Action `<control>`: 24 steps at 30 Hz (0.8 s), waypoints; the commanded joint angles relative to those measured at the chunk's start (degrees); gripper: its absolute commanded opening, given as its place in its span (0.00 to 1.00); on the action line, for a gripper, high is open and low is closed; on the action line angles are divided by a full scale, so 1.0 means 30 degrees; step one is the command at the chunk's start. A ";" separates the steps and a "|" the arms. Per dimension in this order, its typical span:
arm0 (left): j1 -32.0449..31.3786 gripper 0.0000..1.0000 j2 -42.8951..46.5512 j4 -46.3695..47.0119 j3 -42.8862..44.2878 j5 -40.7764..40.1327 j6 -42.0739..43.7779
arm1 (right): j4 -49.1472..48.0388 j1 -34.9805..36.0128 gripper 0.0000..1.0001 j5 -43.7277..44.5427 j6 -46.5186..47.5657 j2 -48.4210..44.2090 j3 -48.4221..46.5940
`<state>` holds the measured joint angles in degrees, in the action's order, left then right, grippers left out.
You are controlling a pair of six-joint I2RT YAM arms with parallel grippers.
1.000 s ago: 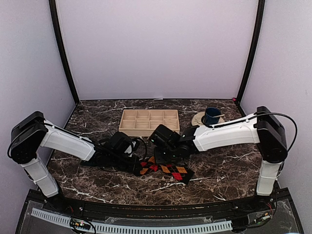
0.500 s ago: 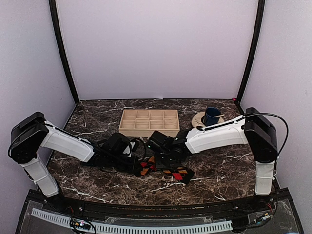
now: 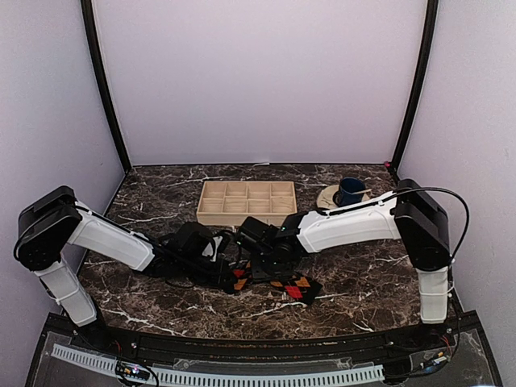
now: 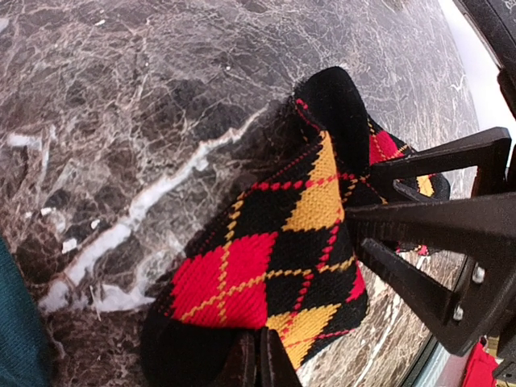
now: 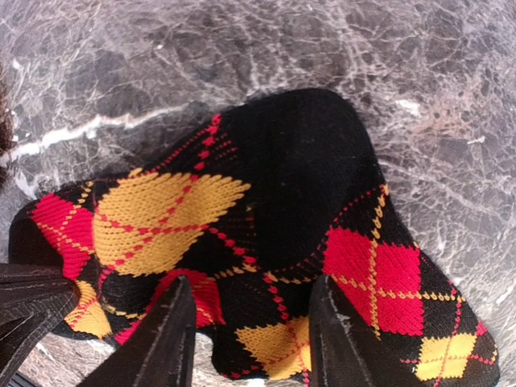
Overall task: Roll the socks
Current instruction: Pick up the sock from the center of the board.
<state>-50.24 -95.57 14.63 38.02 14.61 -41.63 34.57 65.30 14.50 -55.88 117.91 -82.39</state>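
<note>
the black argyle sock (image 4: 274, 250) lies bunched on the marble table (image 3: 371, 274), one end folded up over the rest. the left gripper (image 4: 258, 359) is pinched tight on the sock's edge, its fingers drawn together. the right gripper (image 5: 251, 289) faces it from the opposite side, fingers set partly apart and pressing down on the patterned fabric. a sliver of the teal sock (image 4: 12, 322) shows just beside the left gripper. beyond both grippers stands a wooden tray (image 3: 246, 201), with a blue cup (image 3: 351, 191) further off past the right one.
</note>
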 commanded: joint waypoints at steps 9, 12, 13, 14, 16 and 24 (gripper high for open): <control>0.0134 0.05 0.0516 0.0357 -0.0763 0.0029 -0.0430 | 0.1122 0.0490 0.14 0.0699 -0.0761 -0.0477 0.0334; 0.0149 0.07 0.0771 0.0156 -0.0818 -0.0113 -0.0542 | 0.1057 0.0633 0.11 0.1067 -0.0768 -0.0889 0.0288; 0.0162 0.09 0.0948 0.0054 -0.0846 -0.0167 -0.0579 | 0.1000 0.0681 0.11 0.1309 -0.0765 -0.1124 0.0189; 0.0211 0.10 0.1201 -0.0072 -0.0871 -0.0294 -0.0635 | 0.0956 0.0727 0.10 0.1555 -0.0768 -0.1359 0.0042; 0.0347 0.15 0.1877 -0.0357 -0.0908 -0.0512 -0.0719 | 0.0792 0.0763 0.09 0.1973 -0.0598 -0.1853 -0.0401; 0.0992 0.36 0.6165 -0.2714 -0.0324 -0.2585 -0.0782 | 0.0280 0.0752 0.06 0.3011 0.1144 -0.2268 -0.4538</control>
<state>-48.21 -82.98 11.33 35.77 11.11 -44.05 37.52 67.11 20.67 -55.70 113.51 -89.54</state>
